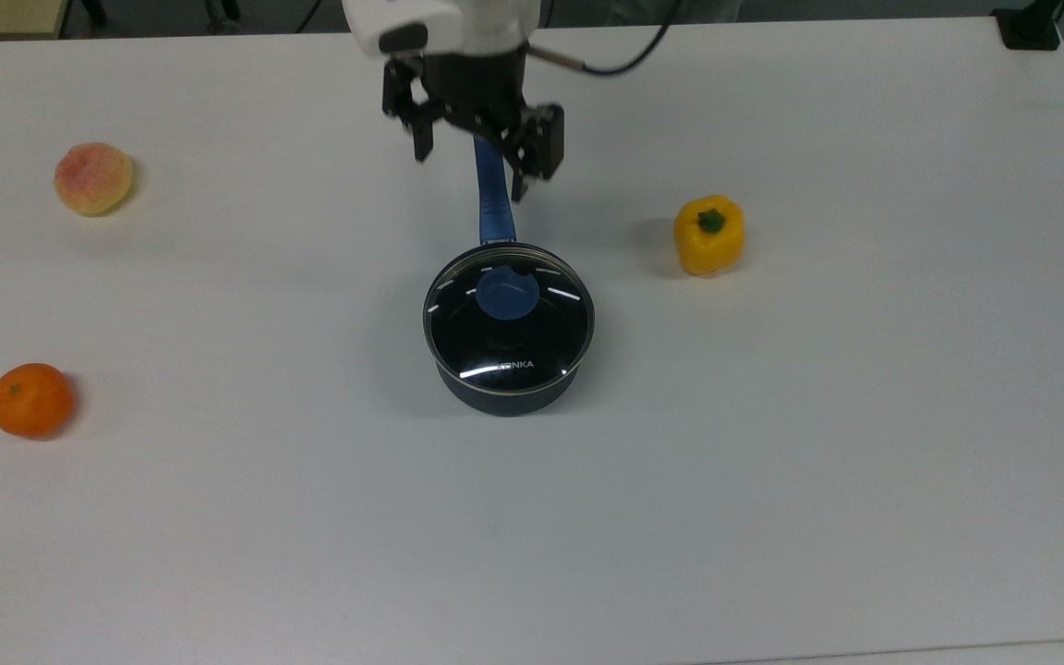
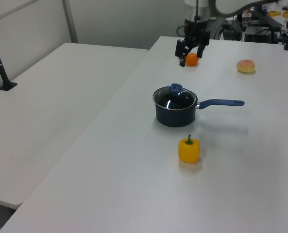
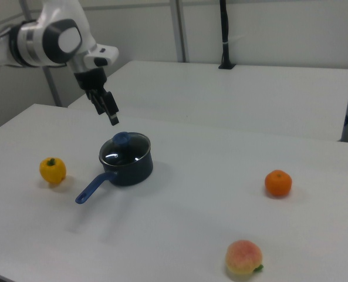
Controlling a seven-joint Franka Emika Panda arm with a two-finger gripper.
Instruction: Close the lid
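**Lid seated on saucepan; gripper raised, empty**

Lid (image 1: 508, 319) (clear glass, thin metal rim, "KONKA" print near the top view's lower edge) sits flat on the dark saucepan (image 2: 175, 115), rim to rim, approx. mid-table. Blue knob (image 1: 507, 294) at lid centre, nothing touching it. Saucepan handle (image 1: 493, 199), long & blue, points toward the top view's upper edge; toward the left view's right; toward the right view's lower left.

Gripper (image 1: 469, 164) hangs above the table, well apart from lid, over the handle's far end in the top view. Fingers (image 1: 530, 159) spread, holding nothing. In the right view, gripper (image 3: 105, 107) is above & to the right view's left of the pan.

Other items on white table (image 1: 772, 462): yellow bell pepper (image 1: 708, 235) near the pan, on the top view's right; peach (image 1: 93, 178) and orange (image 1: 30, 400) well apart, on the top view's left. Second white table (image 2: 46, 111) stands alongside, on the left view's left.
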